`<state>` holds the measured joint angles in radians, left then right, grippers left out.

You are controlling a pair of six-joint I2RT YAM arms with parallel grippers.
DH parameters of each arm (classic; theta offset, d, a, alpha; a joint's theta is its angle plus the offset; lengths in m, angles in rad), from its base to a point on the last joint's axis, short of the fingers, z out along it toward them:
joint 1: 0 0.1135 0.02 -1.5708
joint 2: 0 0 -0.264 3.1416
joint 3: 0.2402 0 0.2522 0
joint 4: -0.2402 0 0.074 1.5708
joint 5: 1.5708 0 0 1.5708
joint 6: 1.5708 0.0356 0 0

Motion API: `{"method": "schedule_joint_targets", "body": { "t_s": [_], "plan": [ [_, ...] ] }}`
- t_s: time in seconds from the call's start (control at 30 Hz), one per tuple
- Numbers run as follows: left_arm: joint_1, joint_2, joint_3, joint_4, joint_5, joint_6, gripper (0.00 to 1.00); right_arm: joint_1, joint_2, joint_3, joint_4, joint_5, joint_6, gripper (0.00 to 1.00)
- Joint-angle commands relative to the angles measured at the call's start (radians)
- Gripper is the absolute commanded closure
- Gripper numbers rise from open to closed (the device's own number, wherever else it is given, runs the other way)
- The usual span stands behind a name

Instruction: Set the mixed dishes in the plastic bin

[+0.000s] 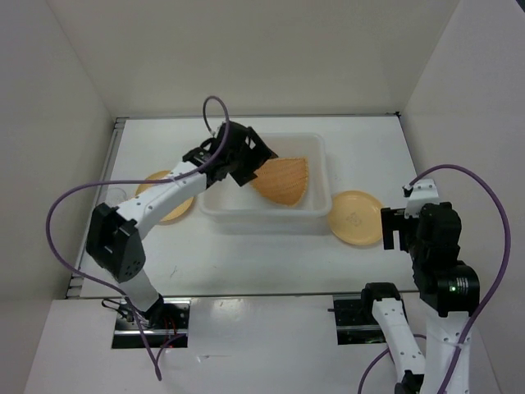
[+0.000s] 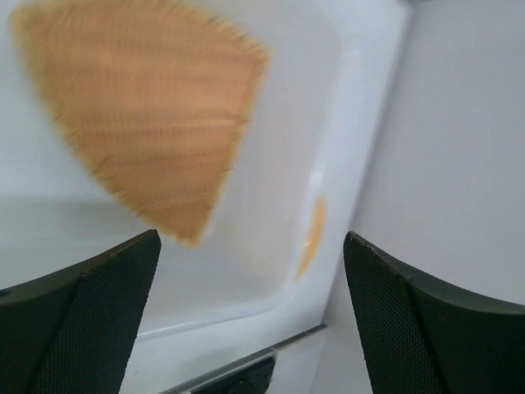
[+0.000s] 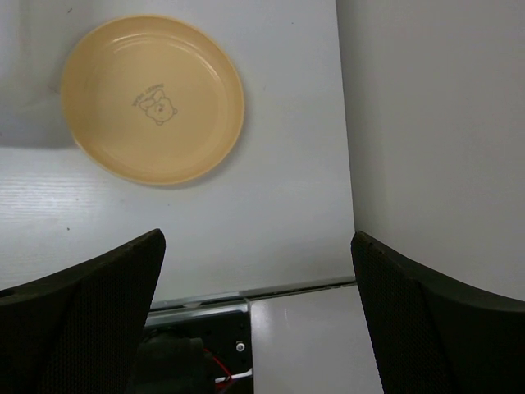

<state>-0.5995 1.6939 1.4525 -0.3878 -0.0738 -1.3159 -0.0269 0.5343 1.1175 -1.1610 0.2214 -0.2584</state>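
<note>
The bin (image 1: 262, 220) sits mid-table (image 1: 246, 263), long side running left-right. The fan dish (image 1: 283, 180) is inside it, in the right half, broad edge toward the far right corner and narrow end toward the near wall. Flat or leaning: can't tell, since the left wrist cam is blurred.

The left pincer (image 1: 256, 164) hangs over the far left part of the bin, just left of the fan dish. From the top cam it seems clear of the dish. Its fingers (image 2: 90, 320) are spread wide w/ nothing btw them, so it is released, and only the bin floor and the dish show below. An orange smear shows through the bin's right wall in the left wrist view, but what it is can't be told.

The left plate (image 1: 179, 212) lies on the table just left of the bin, approx. level w/ the near left corner. It is partly hidden under the left arm (image 1: 164, 193).

The right plate (image 1: 357, 217) lies flat on the table by the bin's near right corner. Its edge is right at the bin rim; touching or a hair off, can't tell. The right wrist cam shows a small bear print at its ctr.

The right pincer (image 1: 390, 230) hangs at that plate's right edge, above the table. It is spread wide and empty, i.e. released. In the right wrist view the plate lies ahead and to the left of the fingers (image 3: 82, 320), not btw them. The side wall (image 3: 435, 123) stands close on the right.
</note>
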Motion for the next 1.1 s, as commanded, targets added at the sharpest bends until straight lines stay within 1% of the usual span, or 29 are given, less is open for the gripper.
{"method": "schedule_joint_targets", "body": {
  "t_s": [0.0,0.07,0.1,0.2,0.33,0.4,0.43,0.47,0.5,0.53,0.57,0.6,0.63,0.7,0.77,0.8,0.83,0.9,0.97,1.07],
  "plan": [
    [0.023,-0.069,0.179,-0.083,-0.017,0.307,0.02,-0.015,0.038,-0.021,0.053,0.077,0.030,0.02],
    [0.023,-0.069,0.241,-0.161,-0.017,0.407,0.00,-0.037,0.078,-0.030,0.063,0.102,0.030,0.02],
    [0.023,-0.088,0.241,-0.175,-0.017,0.482,0.00,-0.038,0.093,-0.048,0.076,0.131,0.030,0.02],
    [0.056,-0.138,0.191,-0.201,-0.004,0.565,0.00,-0.062,0.154,-0.073,0.076,0.128,0.016,0.02],
    [0.116,-0.247,0.080,-0.221,0.037,0.618,0.00,-0.106,0.233,-0.061,0.066,0.053,-0.002,0.02],
    [0.125,-0.282,0.071,-0.240,0.037,0.642,0.00,-0.162,0.309,-0.039,0.066,0.029,-0.012,0.02],
    [0.138,-0.292,0.071,-0.255,0.037,0.670,0.00,-0.182,0.340,-0.003,0.066,-0.003,-0.012,0.02],
    [0.138,-0.310,0.071,-0.255,0.028,0.681,0.00,-0.224,0.411,0.023,0.066,-0.022,-0.012,0.02],
    [0.148,-0.319,0.071,-0.255,0.028,0.693,0.00,-0.249,0.453,0.088,0.055,-0.046,-0.012,0.02],
    [0.148,-0.329,0.071,-0.266,0.019,0.716,0.00,-0.277,0.496,0.125,0.037,-0.113,-0.012,0.02],
    [0.159,-0.339,0.071,-0.266,0.019,0.725,0.00,-0.333,0.573,0.158,0.037,-0.146,-0.012,0.02],
    [0.159,-0.359,0.059,-0.266,0.019,0.734,0.00,-0.356,0.604,0.209,0.024,-0.177,-0.021,0.02],
    [0.170,-0.370,0.049,-0.266,0.019,0.750,0.00,-0.376,0.630,0.225,0.024,-0.232,-0.033,0.02],
    [0.179,-0.405,0.040,-0.257,0.019,0.759,0.00,-0.387,0.681,0.225,0.024,-0.244,-0.033,0.02],
    [0.188,-0.436,0.014,-0.247,0.029,0.793,0.00,-0.396,0.711,0.187,0.052,-0.258,-0.057,0.02],
    [0.197,-0.445,0.003,-0.247,0.040,0.793,0.00,-0.409,0.720,0.177,0.067,-0.269,-0.058,0.08],
    [0.198,-0.460,-0.009,-0.247,0.040,0.803,0.00,-0.409,0.731,0.177,0.079,-0.269,-0.082,0.10],
    [0.207,-0.474,-0.021,-0.247,0.049,0.813,0.00,-0.445,0.771,0.177,0.132,-0.296,-0.096,0.12],
    [0.207,-0.484,-0.030,-0.270,0.049,0.813,0.00,-0.472,0.844,0.168,0.141,-0.359,-0.114,0.12],
    [0.216,-0.505,-0.053,-0.279,0.060,0.813,0.00,-0.482,0.926,0.168,0.152,-0.413,-0.127,0.12]
  ]
}}
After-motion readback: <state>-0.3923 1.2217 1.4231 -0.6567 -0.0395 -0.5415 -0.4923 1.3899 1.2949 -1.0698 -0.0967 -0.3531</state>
